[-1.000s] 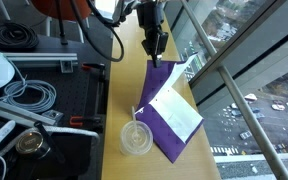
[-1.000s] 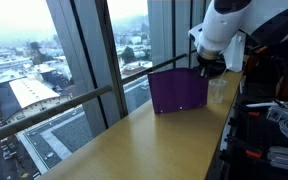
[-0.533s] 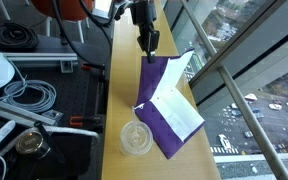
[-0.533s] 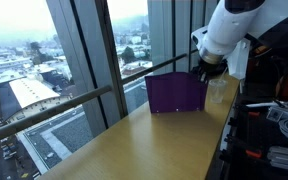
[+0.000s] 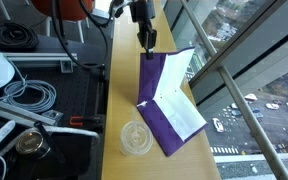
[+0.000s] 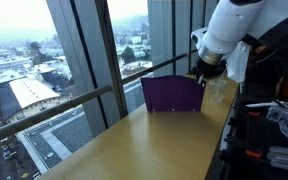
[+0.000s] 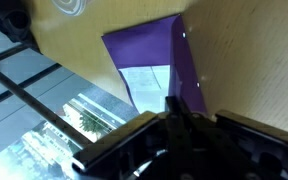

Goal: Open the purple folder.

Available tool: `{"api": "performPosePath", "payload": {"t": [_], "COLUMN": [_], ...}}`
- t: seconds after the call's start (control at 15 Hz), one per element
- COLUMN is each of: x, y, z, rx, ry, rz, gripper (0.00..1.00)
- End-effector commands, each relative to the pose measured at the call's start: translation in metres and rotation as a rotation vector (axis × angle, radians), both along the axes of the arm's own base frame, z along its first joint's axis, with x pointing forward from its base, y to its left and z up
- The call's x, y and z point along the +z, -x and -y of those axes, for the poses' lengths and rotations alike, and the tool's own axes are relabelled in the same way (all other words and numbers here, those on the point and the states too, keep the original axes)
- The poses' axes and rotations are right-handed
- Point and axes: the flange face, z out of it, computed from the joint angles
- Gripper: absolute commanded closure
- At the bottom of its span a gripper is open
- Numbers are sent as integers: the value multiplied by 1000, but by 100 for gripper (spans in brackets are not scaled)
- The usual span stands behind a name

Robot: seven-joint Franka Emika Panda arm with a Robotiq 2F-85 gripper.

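purple folder [image 5: 162,90]: thin, smooth, low sheen; plastic or coated card, can't tell which.
Sheet inside [image 5: 177,112]: white matt paper.
Cup [image 5: 137,138]: clear glossy plastic.
Table [image 5: 121,92]: light wood-look top, smooth, satin finish.
Gripper [image 5: 149,48]: black, matt.

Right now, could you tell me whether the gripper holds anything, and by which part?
The gripper appears shut on the purple folder, pinching its raised cover at the edge near a corner.
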Motion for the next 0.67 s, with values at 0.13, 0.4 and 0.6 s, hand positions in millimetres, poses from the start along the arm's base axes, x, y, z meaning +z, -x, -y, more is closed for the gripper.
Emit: {"api": "performPosePath", "payload": {"t": [0.13, 0.4, 0.6], "x": [-6, 8, 44], "y": [17, 25, 28], "z": [-7, -8, -12], "rx": [-5, -12, -8], "ry": [-36, -90, -190], "rz": [-5, -18, -11], "gripper": [73, 45, 23]}}
